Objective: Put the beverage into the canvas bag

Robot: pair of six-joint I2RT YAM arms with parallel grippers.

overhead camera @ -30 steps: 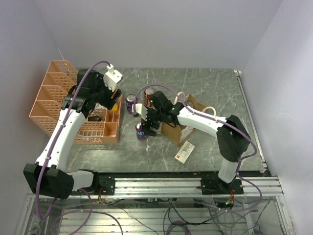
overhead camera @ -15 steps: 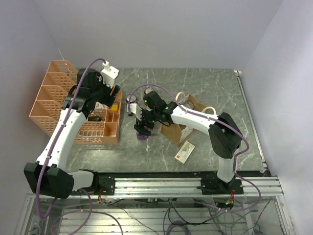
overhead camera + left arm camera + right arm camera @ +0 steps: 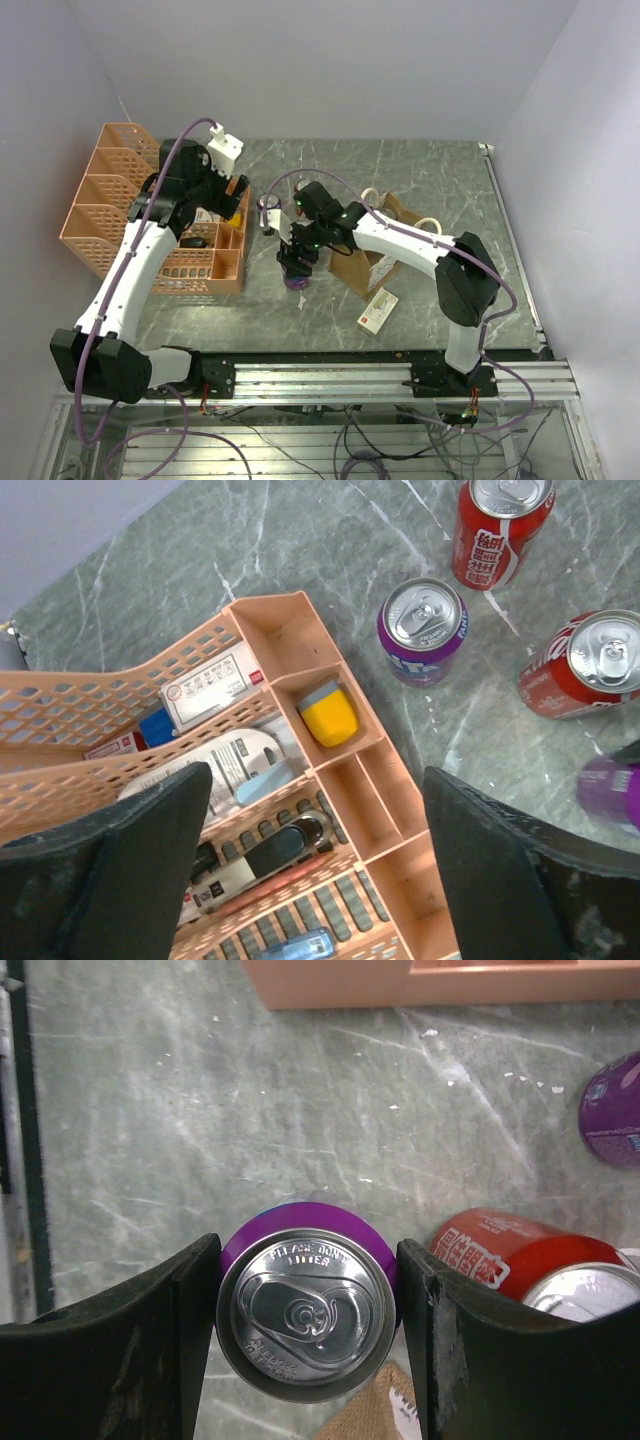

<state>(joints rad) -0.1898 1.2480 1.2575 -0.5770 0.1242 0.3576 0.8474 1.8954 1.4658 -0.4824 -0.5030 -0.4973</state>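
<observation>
1. Right wrist view: right gripper (image 3: pixel 308 1282) clamps upright purple aluminium drink can (image 3: pixel 306 1305), standing on marble table (image 3: pixel 120 1140).
2. Tan boxy canvas bag (image 3: pixel 352 272) sits just right of can; right arm nearer.
3. Idle left gripper (image 3: pixel 315 830) spread wide, empty.

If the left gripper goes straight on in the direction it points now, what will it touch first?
Probably the orange rack: the open left gripper points down at its small compartments, just beside the yellow item. Depth is unclear.
</observation>
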